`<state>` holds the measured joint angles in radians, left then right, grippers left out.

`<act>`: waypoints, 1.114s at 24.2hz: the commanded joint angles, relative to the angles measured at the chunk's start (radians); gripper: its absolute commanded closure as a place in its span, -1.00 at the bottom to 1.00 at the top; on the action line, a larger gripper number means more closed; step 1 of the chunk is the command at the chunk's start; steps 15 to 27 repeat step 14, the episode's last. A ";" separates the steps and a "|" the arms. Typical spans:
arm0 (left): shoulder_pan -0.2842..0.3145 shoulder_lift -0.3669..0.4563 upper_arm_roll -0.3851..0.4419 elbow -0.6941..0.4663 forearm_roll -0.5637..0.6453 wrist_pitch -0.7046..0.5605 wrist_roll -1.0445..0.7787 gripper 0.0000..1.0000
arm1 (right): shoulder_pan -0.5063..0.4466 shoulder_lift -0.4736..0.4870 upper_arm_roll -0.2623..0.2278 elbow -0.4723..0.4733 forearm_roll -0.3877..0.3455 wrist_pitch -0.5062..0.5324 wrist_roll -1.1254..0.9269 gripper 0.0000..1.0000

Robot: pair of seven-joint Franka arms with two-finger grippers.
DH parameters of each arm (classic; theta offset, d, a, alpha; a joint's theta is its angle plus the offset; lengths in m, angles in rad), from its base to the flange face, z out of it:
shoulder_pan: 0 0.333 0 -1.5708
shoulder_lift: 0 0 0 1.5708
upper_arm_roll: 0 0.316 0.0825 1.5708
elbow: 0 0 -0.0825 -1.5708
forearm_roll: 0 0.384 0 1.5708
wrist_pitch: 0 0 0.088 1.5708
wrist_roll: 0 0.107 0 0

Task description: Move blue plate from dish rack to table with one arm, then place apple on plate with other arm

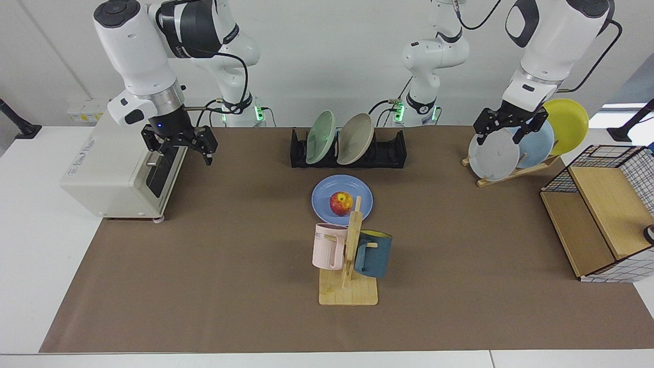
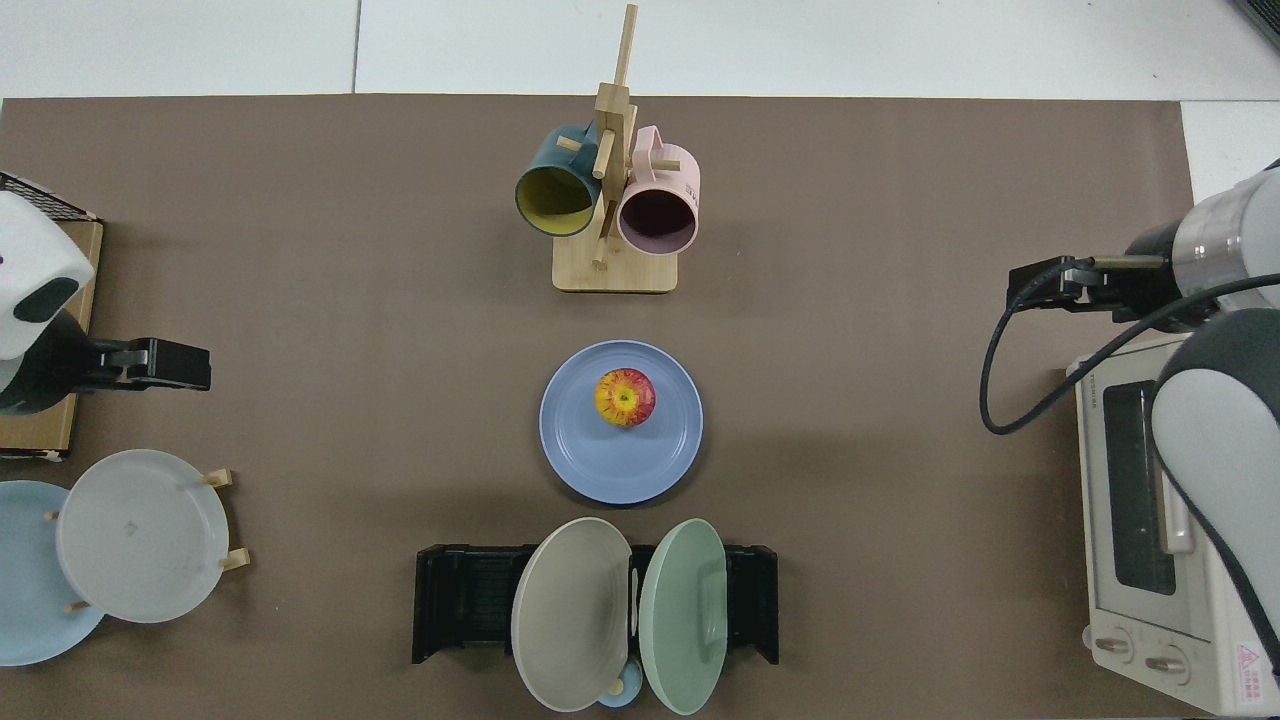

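On the left of the facing view I have my right gripper (image 1: 179, 145) up in the air by the boxy white toaster oven (image 1: 115, 168). Its two fingers are spread apart and hold nothing, since its job looks done.

In the middle, the black dish rack (image 1: 393, 151) has slots that keep a green plate (image 1: 319, 137) and a tan plate (image 1: 355, 138) standing on edge. Just in front, the blue plate (image 1: 327, 194) lies flat on the brown mat of the table (image 1: 204, 266). It is round and smooth, not shiny. The small red apple (image 1: 341, 203) sits on it, yellow near the stem.

On the right, my left gripper (image 1: 508, 125) waits above the wooden stand's grey plate (image 1: 493, 156). Its fingers look apart and empty, I think, but plates behind make it hard to see.
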<state>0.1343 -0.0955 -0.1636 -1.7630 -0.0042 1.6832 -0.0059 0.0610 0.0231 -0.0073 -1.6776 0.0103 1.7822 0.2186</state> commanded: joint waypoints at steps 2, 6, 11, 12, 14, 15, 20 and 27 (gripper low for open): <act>-0.013 -0.004 0.009 -0.007 -0.013 0.006 0.007 -1.00 | -0.015 0.009 0.009 -0.016 0.013 0.045 0.031 -1.00; -0.013 -0.004 0.009 -0.007 -0.013 0.007 0.006 -1.00 | -0.020 0.020 0.007 -0.010 0.005 0.034 -0.019 -1.00; -0.019 -0.003 0.001 -0.007 -0.014 0.026 0.004 -1.00 | -0.023 0.046 0.007 -0.002 0.002 0.034 -0.050 -1.00; -0.021 -0.004 0.001 -0.007 -0.014 0.027 0.004 -1.00 | -0.021 0.049 0.007 -0.002 0.000 0.036 -0.051 -1.00; -0.021 -0.003 0.001 -0.009 -0.014 0.027 0.004 -1.00 | -0.021 0.051 0.007 -0.002 0.002 0.042 -0.051 -1.00; -0.021 -0.003 0.001 -0.009 -0.014 0.027 0.004 -1.00 | -0.021 0.051 0.007 -0.002 0.002 0.042 -0.051 -1.00; -0.021 -0.003 0.001 -0.009 -0.014 0.027 0.004 -1.00 | -0.021 0.051 0.007 -0.002 0.002 0.042 -0.051 -1.00; -0.021 -0.003 0.001 -0.009 -0.014 0.027 0.004 -1.00 | -0.021 0.051 0.007 -0.002 0.002 0.042 -0.051 -1.00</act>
